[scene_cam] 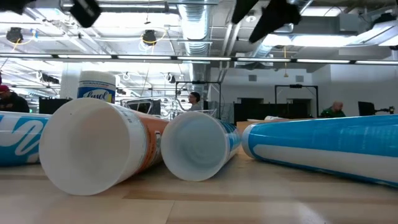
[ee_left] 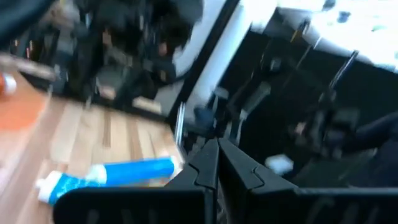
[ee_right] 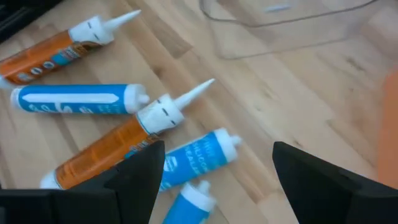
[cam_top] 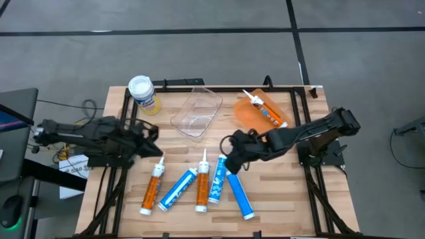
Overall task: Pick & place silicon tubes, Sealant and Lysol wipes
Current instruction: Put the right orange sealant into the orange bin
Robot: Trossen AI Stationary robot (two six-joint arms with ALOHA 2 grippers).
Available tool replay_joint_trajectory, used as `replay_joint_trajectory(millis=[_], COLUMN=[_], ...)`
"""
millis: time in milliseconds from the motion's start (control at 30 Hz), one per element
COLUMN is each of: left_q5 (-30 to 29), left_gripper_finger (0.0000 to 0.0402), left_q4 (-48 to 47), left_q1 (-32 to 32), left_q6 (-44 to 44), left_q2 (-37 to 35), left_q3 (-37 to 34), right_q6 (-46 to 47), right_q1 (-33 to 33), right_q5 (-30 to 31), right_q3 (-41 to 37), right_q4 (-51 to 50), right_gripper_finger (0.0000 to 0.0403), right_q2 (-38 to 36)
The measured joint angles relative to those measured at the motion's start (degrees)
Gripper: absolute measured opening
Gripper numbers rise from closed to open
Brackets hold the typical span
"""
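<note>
The Lysol wipes canister (cam_top: 141,93), white lid and yellow label, stands upright at the table's far left; it also shows in the low view (scene_cam: 96,87). Several orange and blue nozzle-tipped cartridges lie side by side on the near half of the table: orange (cam_top: 153,187), blue (cam_top: 178,188), orange (cam_top: 202,182), blue (cam_top: 218,179), blue (cam_top: 239,192). One more orange cartridge (cam_top: 265,110) lies on an orange tray (cam_top: 247,118). My right gripper (ee_right: 214,180) is open and empty, above the nozzle ends of the blue cartridges (ee_right: 196,155). My left gripper (ee_left: 214,168) is shut and empty, left of the row.
A clear plastic bin (cam_top: 197,111) sits at the far middle, between the canister and the orange tray. A black frame runs along the table's edges (cam_top: 199,85). In the low view the cartridges' open bottoms (scene_cam: 196,146) fill the foreground; people show in the room behind.
</note>
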Motion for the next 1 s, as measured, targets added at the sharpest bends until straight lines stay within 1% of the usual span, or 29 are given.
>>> replay_joint_trajectory(millis=[133,267,433,567,633,767,900,1000], left_q5=[-0.29,-0.31,-0.42,-2.96,-3.84,-5.68,-10.95,-15.60], left_gripper_finger=[0.0000,0.0000,0.0000,0.0000,0.0000,0.0000,0.0000,0.0000], left_q4=[-3.45,-4.47,-3.78,-2.73,-2.76,-2.69,-4.71,-7.81], left_q1=[-0.73,-0.73,-0.73,-0.73,-0.73,-0.70,-1.15,-2.24], left_q6=[-0.45,-2.72,-6.65,-7.58,-10.01,-18.90,-25.58,-31.44], left_q2=[16.05,28.80,41.07,49.14,52.37,55.84,56.20,56.09], left_q3=[9.25,16.74,22.25,25.15,26.42,27.71,27.74,27.74], right_q6=[0.03,0.11,-0.28,-0.20,1.07,5.74,7.01,5.43], right_q1=[1.81,3.45,6.24,9.12,11.03,15.03,18.52,20.32], right_q5=[3.91,7.31,10.89,11.90,12.56,14.02,15.38,15.85], right_q3=[0.01,0.00,-0.66,-5.34,-8.77,-16.15,-22.50,-25.45], right_q4=[-4.36,-10.97,-16.15,-15.62,-15.37,-14.66,-8.93,-4.69], right_gripper_finger=[0.0291,0.0291,0.0291,0.0291,0.0291,0.0291,0.0291,0.0291], right_q2=[-4.24,-8.69,-14.64,-20.03,-22.77,-28.93,-34.54,-37.39])
